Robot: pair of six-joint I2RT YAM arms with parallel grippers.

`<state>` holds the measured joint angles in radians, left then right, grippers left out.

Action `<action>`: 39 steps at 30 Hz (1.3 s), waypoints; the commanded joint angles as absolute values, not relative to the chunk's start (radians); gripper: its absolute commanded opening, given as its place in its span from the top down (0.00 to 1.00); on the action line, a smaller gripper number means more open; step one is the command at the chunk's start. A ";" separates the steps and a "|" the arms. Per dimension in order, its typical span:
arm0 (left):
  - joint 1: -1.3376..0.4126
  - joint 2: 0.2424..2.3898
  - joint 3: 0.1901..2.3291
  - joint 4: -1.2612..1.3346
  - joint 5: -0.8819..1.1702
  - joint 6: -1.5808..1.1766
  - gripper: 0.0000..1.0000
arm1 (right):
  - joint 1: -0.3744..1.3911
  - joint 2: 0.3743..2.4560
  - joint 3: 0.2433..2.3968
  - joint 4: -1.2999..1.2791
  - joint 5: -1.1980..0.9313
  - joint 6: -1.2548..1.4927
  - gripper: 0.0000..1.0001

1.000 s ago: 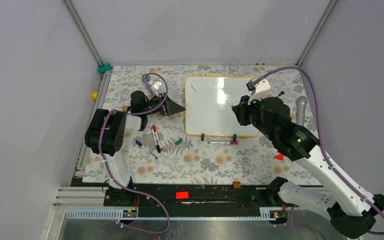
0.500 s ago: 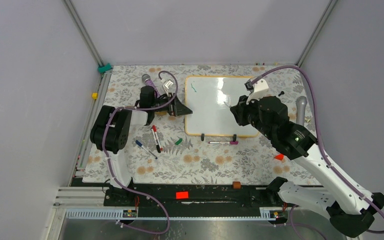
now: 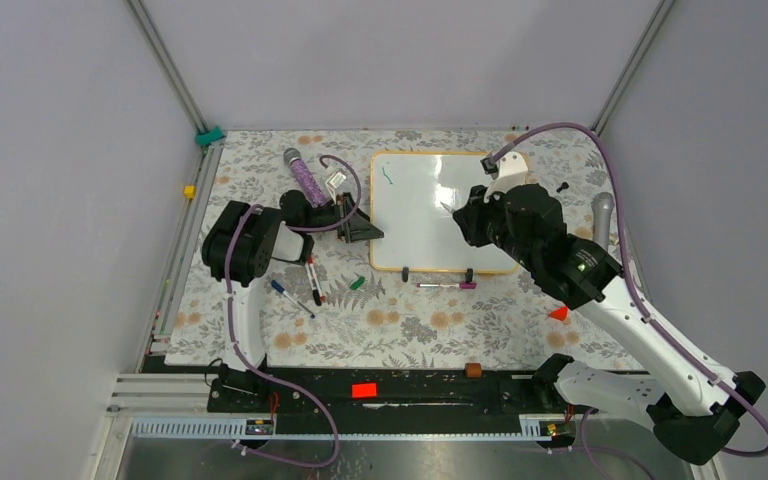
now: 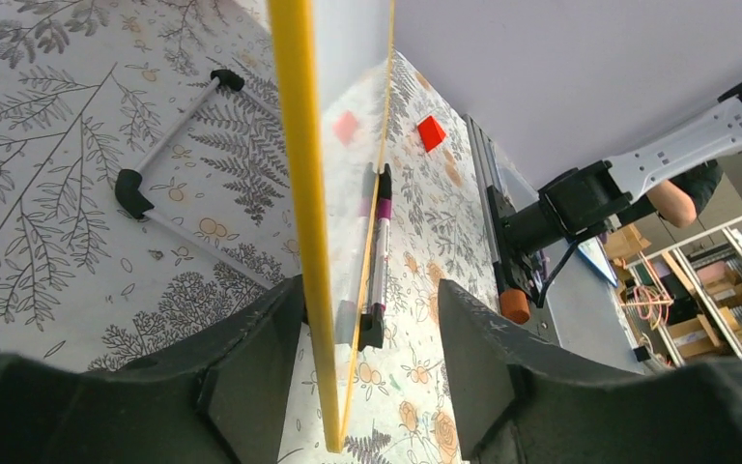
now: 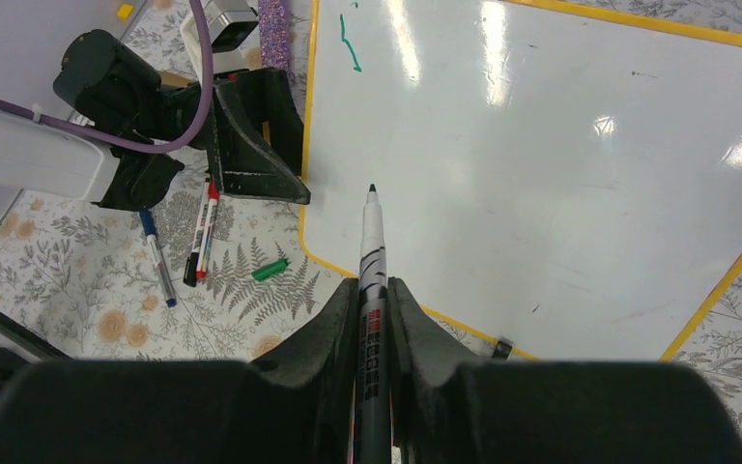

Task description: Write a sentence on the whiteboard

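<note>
The whiteboard (image 3: 430, 225) stands tilted on the flowered mat, white with a yellow frame (image 4: 301, 174). Of the sentence, only a short green stroke (image 5: 349, 41) shows, near the board's top left corner (image 3: 387, 176). My left gripper (image 3: 365, 228) straddles the board's left edge. In the left wrist view the left gripper (image 4: 367, 300) is open: one finger (image 4: 261, 348) touches the frame, the other stands apart. My right gripper (image 5: 373, 290) is shut on a marker (image 5: 371, 242). The marker's uncapped tip hangs over the board's middle, with the right gripper (image 3: 457, 212) behind it.
Loose on the mat left of the board are red and black markers (image 3: 310, 277), a blue pen (image 3: 285, 293) and a green cap (image 3: 357, 283). A purple marker (image 3: 447, 285) lies in front of the board. A purple tube (image 3: 305, 175) and a red block (image 3: 558, 313) lie nearby.
My left gripper has moved right to the board's left edge, and its jaws have narrowed around the frame. The right arm has shifted slightly left with the marker.
</note>
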<state>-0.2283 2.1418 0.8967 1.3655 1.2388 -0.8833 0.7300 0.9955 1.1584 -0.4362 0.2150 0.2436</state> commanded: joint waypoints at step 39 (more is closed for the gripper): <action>-0.233 2.069 0.721 1.479 1.388 -0.949 1.00 | 0.782 1.136 1.252 -0.429 0.256 0.332 1.00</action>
